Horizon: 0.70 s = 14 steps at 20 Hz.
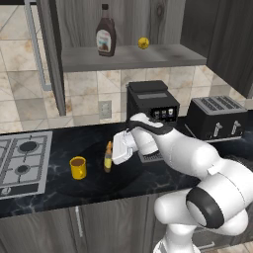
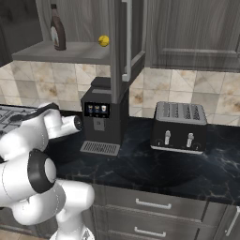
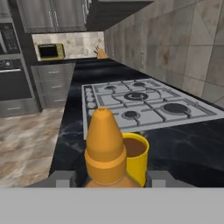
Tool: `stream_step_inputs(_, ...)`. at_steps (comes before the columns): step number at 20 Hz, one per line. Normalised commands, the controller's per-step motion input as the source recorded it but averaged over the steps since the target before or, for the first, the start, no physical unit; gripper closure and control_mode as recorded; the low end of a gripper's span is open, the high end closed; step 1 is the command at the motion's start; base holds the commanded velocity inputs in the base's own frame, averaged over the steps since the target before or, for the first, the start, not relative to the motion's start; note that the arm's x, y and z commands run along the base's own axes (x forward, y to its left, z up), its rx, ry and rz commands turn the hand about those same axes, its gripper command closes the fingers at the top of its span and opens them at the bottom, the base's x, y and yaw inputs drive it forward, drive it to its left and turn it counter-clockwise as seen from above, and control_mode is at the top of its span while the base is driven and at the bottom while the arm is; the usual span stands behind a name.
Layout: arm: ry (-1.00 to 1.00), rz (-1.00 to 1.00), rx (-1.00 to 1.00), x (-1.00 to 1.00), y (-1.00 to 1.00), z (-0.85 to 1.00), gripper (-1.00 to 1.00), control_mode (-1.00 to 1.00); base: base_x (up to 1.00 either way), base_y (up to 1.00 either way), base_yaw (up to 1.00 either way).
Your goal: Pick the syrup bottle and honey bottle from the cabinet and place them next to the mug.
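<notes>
The slim amber honey bottle is held over the dark counter just right of the yellow mug. My gripper reaches in from the right and is shut on the honey bottle. In the hand view its orange pointed cap rises between my fingertips, with the mug right behind it. The dark brown syrup bottle stands upright on the grey shelf board of the cabinet; it also shows in the right base view as the syrup bottle.
A small yellow ball lies on the shelf right of the syrup. A black coffee machine and a toaster stand behind and right of my arm. The stove lies left of the mug. The cabinet door hangs open.
</notes>
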Motion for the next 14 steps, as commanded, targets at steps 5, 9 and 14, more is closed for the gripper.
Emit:
stream_step_inputs(5,0.00,0.00,0.00,0.15,0.23,0.00,1.00,-1.00,0.00,0.00,0.00)
stream_step_inputs(9,0.00,0.00,0.00,0.11,0.21,0.00,1.00,-1.00,0.00,0.00,0.00)
stream_step_inputs(14,0.00,0.00,0.00,0.03,0.10,-0.04,1.00,-1.00,0.00,0.00,0.00)
